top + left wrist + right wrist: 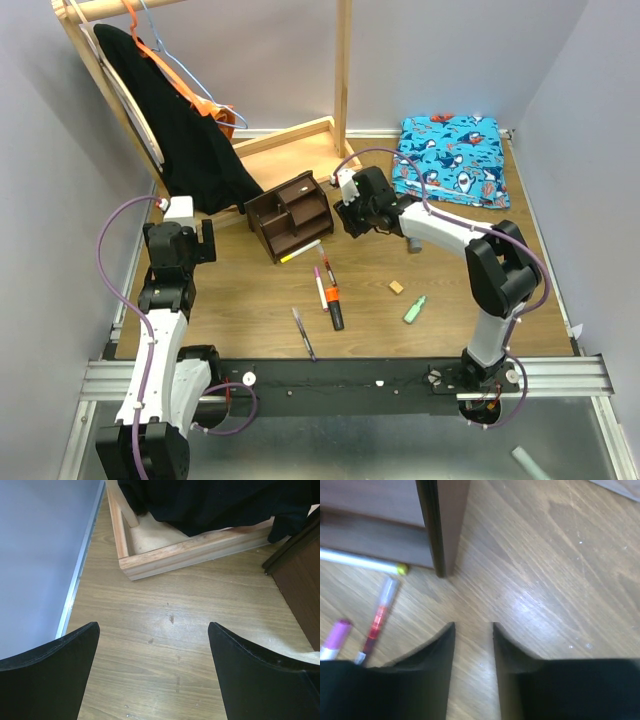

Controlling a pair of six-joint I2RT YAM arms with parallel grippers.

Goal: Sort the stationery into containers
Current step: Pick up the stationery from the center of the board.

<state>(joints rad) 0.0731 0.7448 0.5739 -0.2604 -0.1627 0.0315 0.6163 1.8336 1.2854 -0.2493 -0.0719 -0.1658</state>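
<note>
The dark brown organiser (290, 215) lies tipped on the table; it shows in the right wrist view (445, 520) and at the edge of the left wrist view (300, 580). A yellow-white pen (300, 251) lies against its front (365, 563). A pink-white pen (321, 290), a black-orange marker (335, 305), a purple-grey pen (303, 333), a tan eraser (396, 287) and a mint highlighter (414, 310) lie on the table. My right gripper (348, 222) (473, 625) hovers low by the organiser's right corner, its jaws narrowly open and empty. My left gripper (205, 243) (152, 630) is wide open and empty, left of the organiser.
A pale wooden rack frame (290, 135) (200, 550) with a black garment (185, 130) and an orange hanger (215, 112) stands at the back left. A blue shark-print cloth (455, 158) lies at the back right. A small grey object (412, 243) sits under my right forearm.
</note>
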